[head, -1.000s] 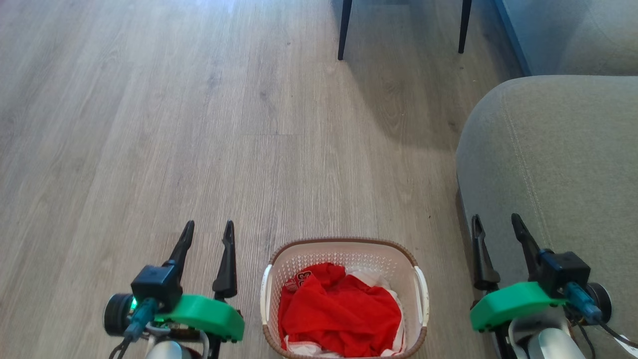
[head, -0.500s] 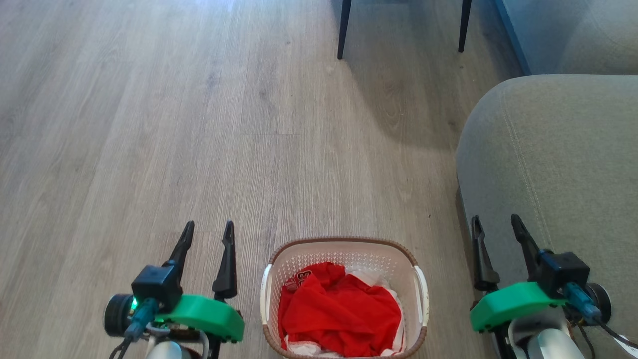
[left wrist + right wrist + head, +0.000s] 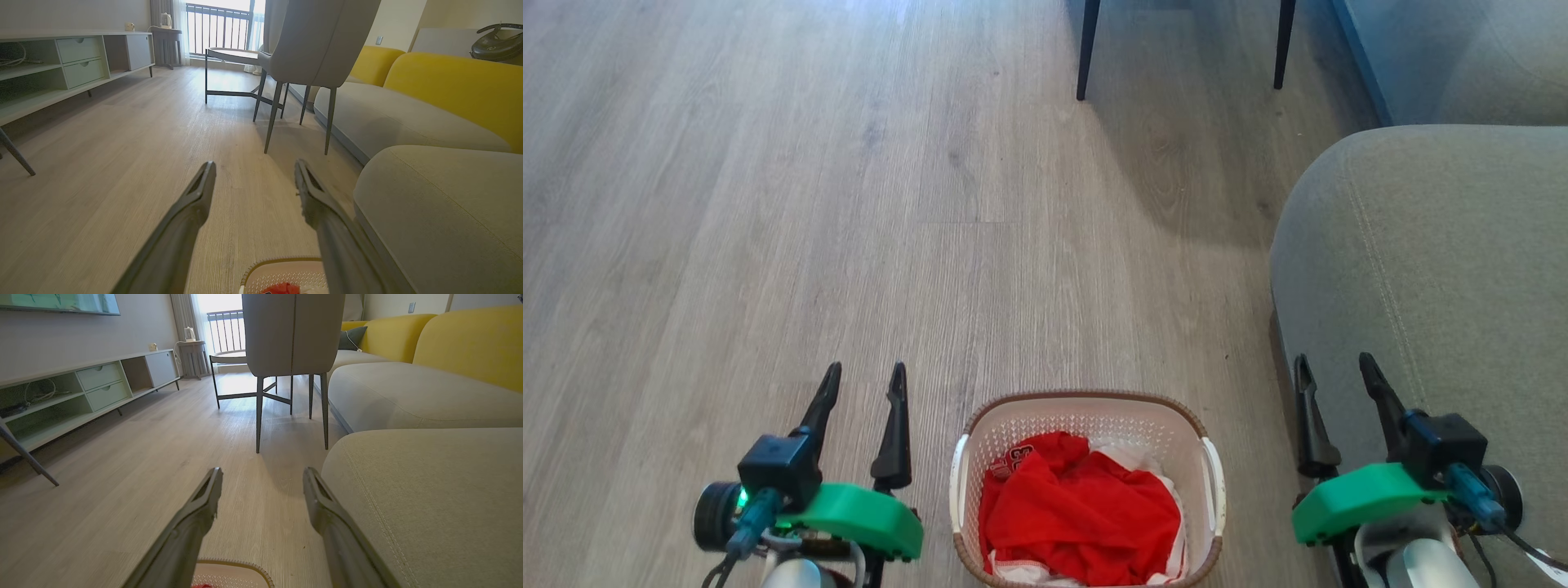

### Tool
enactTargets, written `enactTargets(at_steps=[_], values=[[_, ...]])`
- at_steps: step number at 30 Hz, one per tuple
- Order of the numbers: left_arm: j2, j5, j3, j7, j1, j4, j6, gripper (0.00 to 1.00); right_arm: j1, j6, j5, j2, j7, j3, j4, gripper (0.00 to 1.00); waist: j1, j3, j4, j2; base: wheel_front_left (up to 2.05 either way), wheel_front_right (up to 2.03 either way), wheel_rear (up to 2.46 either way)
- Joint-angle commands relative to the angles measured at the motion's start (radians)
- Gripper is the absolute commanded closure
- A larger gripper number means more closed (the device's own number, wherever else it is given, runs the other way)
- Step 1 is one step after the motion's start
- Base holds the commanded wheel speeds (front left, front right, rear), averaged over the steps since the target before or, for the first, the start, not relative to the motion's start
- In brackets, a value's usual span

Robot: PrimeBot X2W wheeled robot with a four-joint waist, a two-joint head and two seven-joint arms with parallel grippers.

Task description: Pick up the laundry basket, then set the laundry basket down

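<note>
The laundry basket [image 3: 1086, 408] stands on the wood floor at the bottom centre of the head view, pinkish-beige with perforated walls, a brown woven-look rim and white side handles. Red and white clothes [image 3: 1082, 510] fill it. My left gripper [image 3: 864, 376] hovers open to the basket's left, apart from it, holding nothing. My right gripper [image 3: 1333, 367] is open to the basket's right, over the sofa's edge, also apart. The basket's far rim [image 3: 282, 262] peeks in at the bottom of the left wrist view between the open fingers [image 3: 192, 204], and the basket's rim [image 3: 233, 564] appears in the right wrist view.
A grey sofa arm [image 3: 1437, 269] bulges in close on the right, beside the basket. A chair with thin dark legs [image 3: 1086, 49] stands ahead. A low media cabinet [image 3: 61, 69] lines the far left wall, and a small side table [image 3: 231, 53] sits near the window.
The whole head view has slid down a few pixels, so the camera moved slightly. Basket and both grippers keep the same places relative to each other.
</note>
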Motion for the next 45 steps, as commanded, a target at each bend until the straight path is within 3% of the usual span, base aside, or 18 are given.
enactTargets(at_steps=[1,5,6,10,45], values=[[-0.005,-0.005,0.03,-0.008,-0.027,-0.032,0.001,0.0,-0.043,0.007,-0.011,-0.004,-0.01,0.024,-0.026,0.0,0.0,0.0,0.001,-0.0001,0.0,0.0,0.0],[-0.005,-0.016,0.028,-0.008,-0.024,-0.03,0.0,0.0,-0.044,0.007,-0.011,-0.004,-0.01,0.027,-0.025,0.0,0.0,0.001,0.002,-0.0001,0.0,0.0,0.0],[0.0,-0.017,0.0,0.0,0.0,0.001,0.0,1.0,0.0,0.0,0.0,0.0,0.0,0.003,0.003,1.0,0.0,0.001,0.002,-0.0001,0.0,0.0,0.0],[0.001,-0.02,-0.001,0.005,0.021,0.058,0.0,1.0,0.019,0.0,0.003,0.003,0.004,0.006,0.062,1.0,0.0,0.001,0.002,-0.0001,0.0,0.0,0.0],[0.018,-0.419,0.075,0.086,-0.021,0.074,-0.044,1.0,-0.017,0.002,0.414,-0.015,0.088,-0.033,0.069,1.0,0.0,0.013,-0.024,-0.0001,0.0,0.0,0.0]])
